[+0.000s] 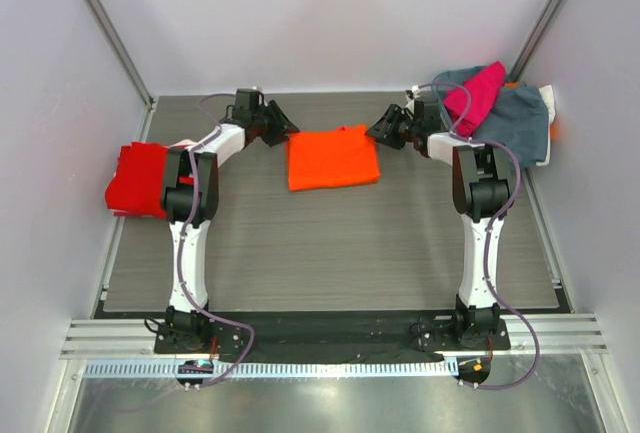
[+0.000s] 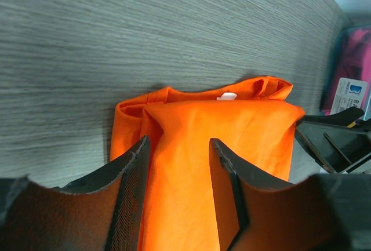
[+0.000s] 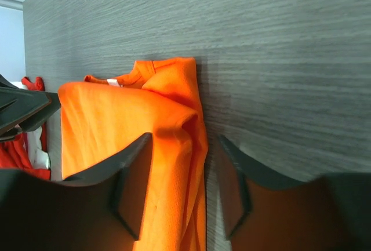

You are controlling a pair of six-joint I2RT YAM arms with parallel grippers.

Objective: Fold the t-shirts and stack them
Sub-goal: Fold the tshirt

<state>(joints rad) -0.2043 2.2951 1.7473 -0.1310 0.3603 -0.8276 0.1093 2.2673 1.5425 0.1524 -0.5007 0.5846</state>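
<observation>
Scene: You see both arms reaching to the back of the table (image 1: 330,253), one at each side of a folded orange shirt (image 1: 333,157).
Orange shirt: It lies flat at centre back, collar and white tag (image 2: 226,95) towards the far edge.
Left gripper (image 2: 179,142): Jaws apart, straddling the shirt's left edge, with fabric between the fingers but not pinched.
Right gripper (image 3: 185,138): Jaws apart too, astride the right edge, where the layers bunch slightly.
Red shirt (image 1: 140,178): It sits at the table's left edge, partly under the left arm.
Magenta shirt (image 1: 478,93): It is heaped on a grey garment (image 1: 522,123) in the far right corner.
Stage: Likely a brief grasp of the orange shirt where it lies.
Risk, layers: If you close on only the top layer, the fold probably opens as you lift.
Risk, timing: If one arm rises or travels ahead of the other, the cloth could stretch, skew or slip free.
Risk, stack: The left arm's elbow may drag the red shirt off its edge.
</observation>
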